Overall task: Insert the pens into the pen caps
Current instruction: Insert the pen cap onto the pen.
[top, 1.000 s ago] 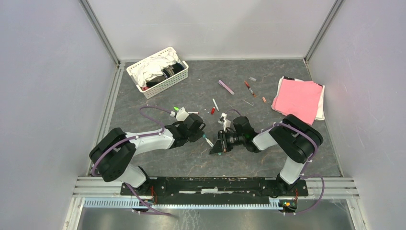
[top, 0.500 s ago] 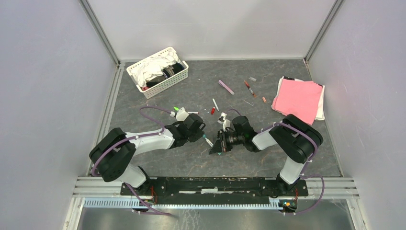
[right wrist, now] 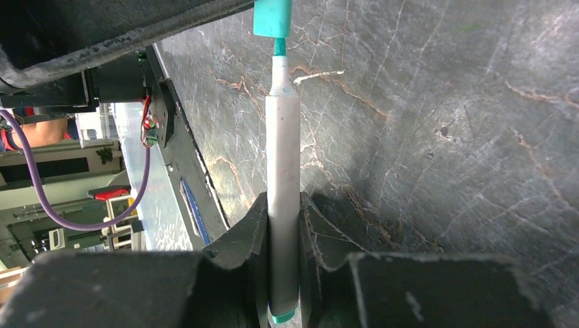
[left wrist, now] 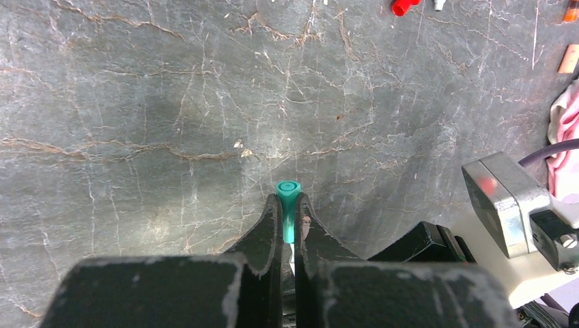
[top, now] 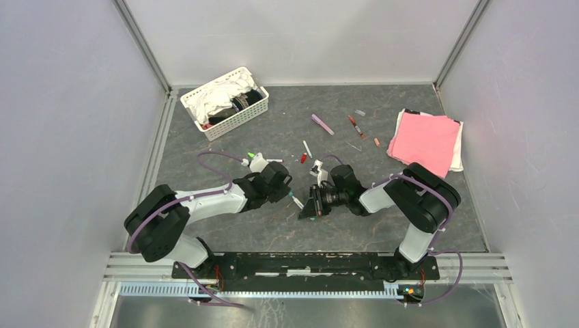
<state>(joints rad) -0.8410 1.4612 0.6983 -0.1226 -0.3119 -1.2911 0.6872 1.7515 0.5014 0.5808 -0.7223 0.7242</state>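
My left gripper (left wrist: 287, 207) is shut on a teal pen cap (left wrist: 287, 190), whose closed end pokes out past the fingertips. My right gripper (right wrist: 283, 208) is shut on a white-barrelled pen (right wrist: 283, 150) with a teal end. The pen's teal tip (right wrist: 279, 46) sits at the mouth of the teal cap (right wrist: 273, 17). In the top view the two grippers meet tip to tip at mid table, left (top: 292, 196) and right (top: 308, 207). Other pens lie beyond them: purple (top: 322, 124), red-brown (top: 354, 125), white (top: 307, 148) and green-ended (top: 256, 157). A red cap (top: 303, 158) and an orange cap (top: 376, 142) lie loose.
A white basket (top: 225, 102) of cloths stands at the back left. A pink cloth (top: 425, 140) lies at the back right. The red cap (left wrist: 405, 6) and orange cap (left wrist: 567, 59) show at the top of the left wrist view.
The left arm's elbow has shifted slightly to the left. Both grippers stay tip to tip with the cap and the pen held.
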